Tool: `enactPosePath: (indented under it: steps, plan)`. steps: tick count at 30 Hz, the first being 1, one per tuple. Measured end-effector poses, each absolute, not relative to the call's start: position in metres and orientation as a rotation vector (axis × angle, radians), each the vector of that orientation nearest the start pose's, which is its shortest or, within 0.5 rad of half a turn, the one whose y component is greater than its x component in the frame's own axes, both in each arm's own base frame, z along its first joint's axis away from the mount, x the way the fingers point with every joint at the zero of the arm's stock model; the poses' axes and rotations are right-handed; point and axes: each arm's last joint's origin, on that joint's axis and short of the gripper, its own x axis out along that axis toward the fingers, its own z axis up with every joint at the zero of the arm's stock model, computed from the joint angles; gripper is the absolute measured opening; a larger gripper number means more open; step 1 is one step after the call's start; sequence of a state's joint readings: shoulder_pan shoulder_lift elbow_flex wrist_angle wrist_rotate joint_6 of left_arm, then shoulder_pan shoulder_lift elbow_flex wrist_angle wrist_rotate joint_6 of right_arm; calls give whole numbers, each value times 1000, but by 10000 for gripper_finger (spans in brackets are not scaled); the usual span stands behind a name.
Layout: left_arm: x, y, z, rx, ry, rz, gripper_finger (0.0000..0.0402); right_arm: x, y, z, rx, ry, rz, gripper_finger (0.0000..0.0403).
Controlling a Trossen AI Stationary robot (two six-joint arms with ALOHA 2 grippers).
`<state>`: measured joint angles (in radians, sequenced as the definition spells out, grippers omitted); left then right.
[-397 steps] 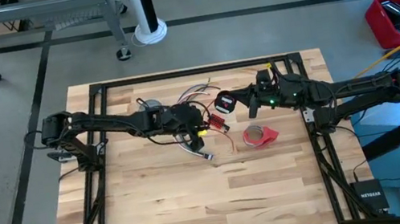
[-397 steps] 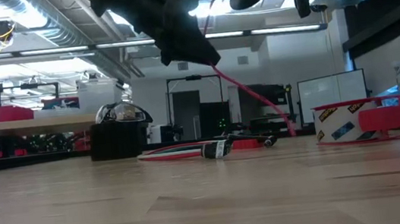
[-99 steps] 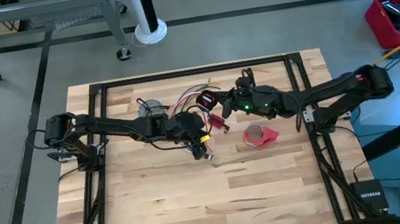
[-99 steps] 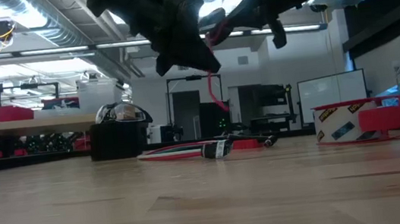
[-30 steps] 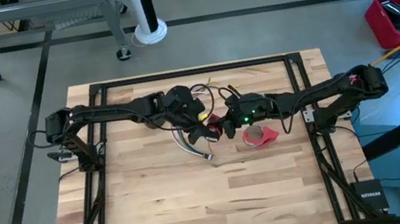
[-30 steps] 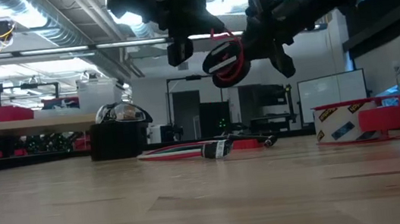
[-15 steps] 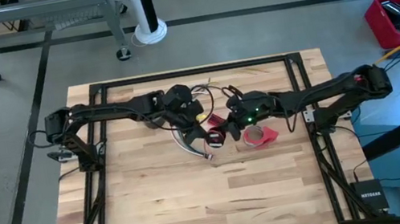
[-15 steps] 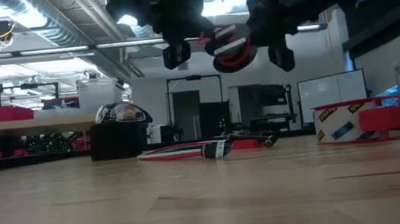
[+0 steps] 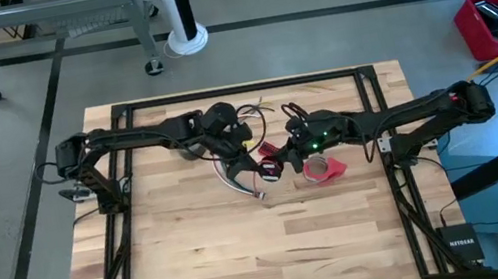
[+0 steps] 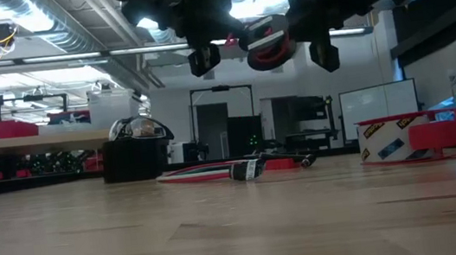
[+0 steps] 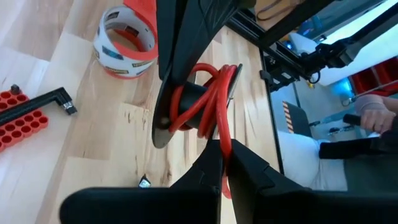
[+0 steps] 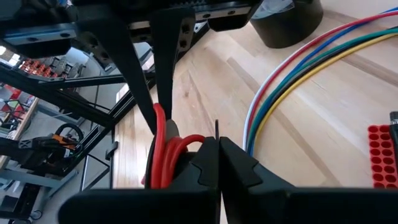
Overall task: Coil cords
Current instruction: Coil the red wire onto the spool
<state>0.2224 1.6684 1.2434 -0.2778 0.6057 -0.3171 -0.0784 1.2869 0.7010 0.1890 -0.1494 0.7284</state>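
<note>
A small black-and-red coil (image 10: 267, 41) hangs high above the table between my two grippers, near the table's middle (image 9: 271, 167). My left gripper (image 11: 224, 152) is shut on a red strand of it, and my right gripper (image 12: 217, 155) is shut on its loops from the opposite side. The long bundle of red, green, white and grey wires (image 9: 235, 178) lies flat on the table below them, its plug end (image 10: 246, 170) toward the near side. My left gripper pinches a red strand (image 11: 225, 127) just beside the coil's loops, between its two fingertips, slanting down from the table's left. The coil hangs clear of the table. My right gripper pinches the coil at the side of its red loops (image 12: 186, 146), coming from the table's right and slanting slightly down. My own fingers hide the exact spot. The coil is lifted clear, and its loops stand beside the fingertips.
A red tape roll (image 9: 321, 169) lies just right of the grippers. A small red block with holes (image 11: 22, 115) lies near the bundle. A black round container (image 10: 134, 156) stands at the far left. The near half of the table (image 9: 249, 261) is bare wood.
Both grippers have kept hold of the coil, and it has come down. It has turned. My left gripper has rolled slightly. The bundle on the table has stayed where it was.
</note>
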Motion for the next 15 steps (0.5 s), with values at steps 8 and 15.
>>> enactPosePath:
  steps: [8, 15]
  plan:
    - [356, 71, 262, -595, 696, -339, 1, 272, -16, 238, 766, 384, -43, 1]
    - [352, 84, 262, -619, 683, -368, 1, 272, -16, 238, 769, 379, -37, 1]
